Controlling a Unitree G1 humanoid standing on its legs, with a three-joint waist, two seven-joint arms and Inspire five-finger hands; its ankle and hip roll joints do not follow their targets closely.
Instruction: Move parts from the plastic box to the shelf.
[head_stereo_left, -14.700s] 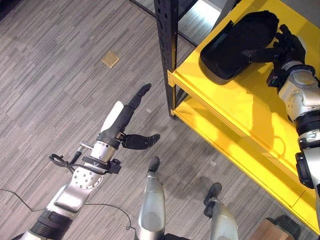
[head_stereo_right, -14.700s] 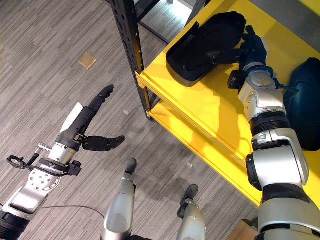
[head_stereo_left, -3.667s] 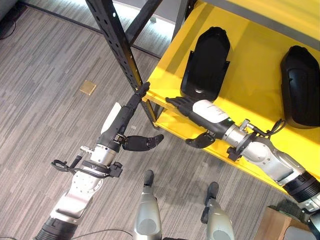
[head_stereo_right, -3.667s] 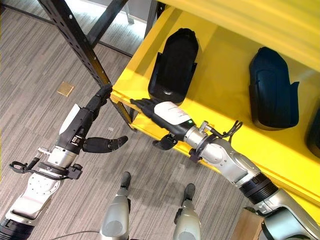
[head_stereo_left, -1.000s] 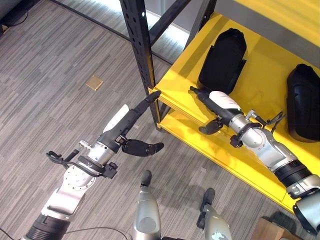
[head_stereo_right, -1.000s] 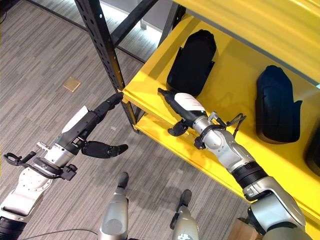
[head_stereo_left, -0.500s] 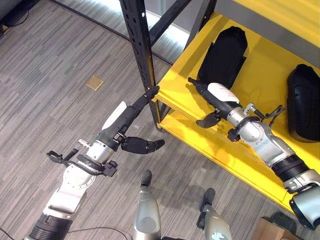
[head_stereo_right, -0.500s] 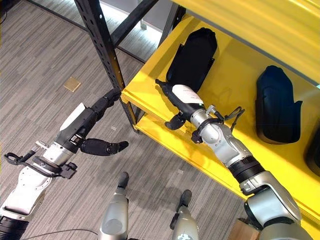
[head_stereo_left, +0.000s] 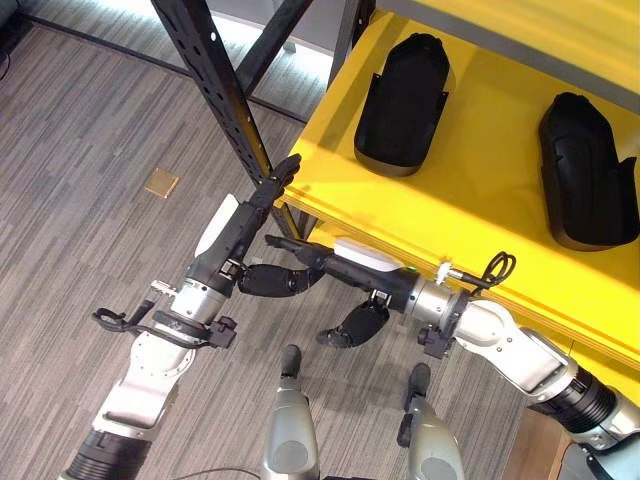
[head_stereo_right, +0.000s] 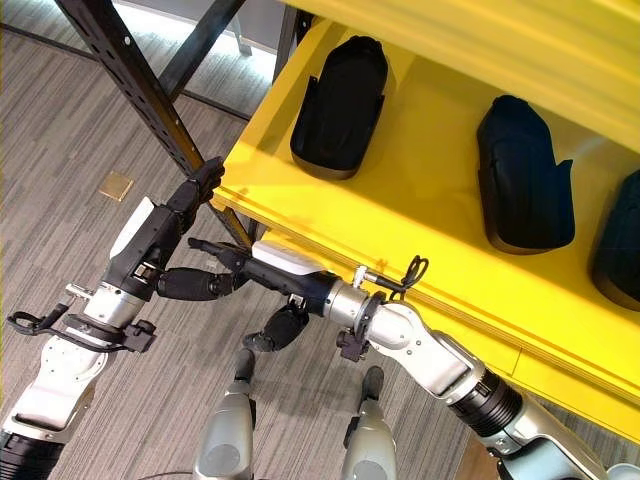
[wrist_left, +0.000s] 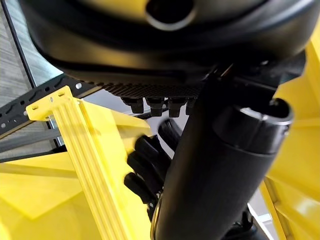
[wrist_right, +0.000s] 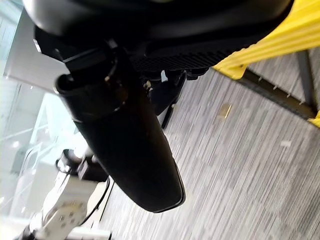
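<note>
Both the left hand (head_stereo_left: 240, 235) and right hand (head_stereo_left: 345, 272) hang empty (fingers relaxed) below the shelf (head_stereo_left: 470, 190); next, fetch another part.

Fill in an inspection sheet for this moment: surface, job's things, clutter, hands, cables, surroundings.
Surface: yellow shelf, mostly bare.
Job's things: two black parts lie apart on it; a third shows at the edge.
Clutter: small tan square on the floor.
Hands: left hand open, fingertips at the shelf's corner; right hand open, empty, below the shelf's front edge.
Cables: black loops at both wrists, a thin one on the floor.
Surroundings: black rack post, grey plank floor.
</note>
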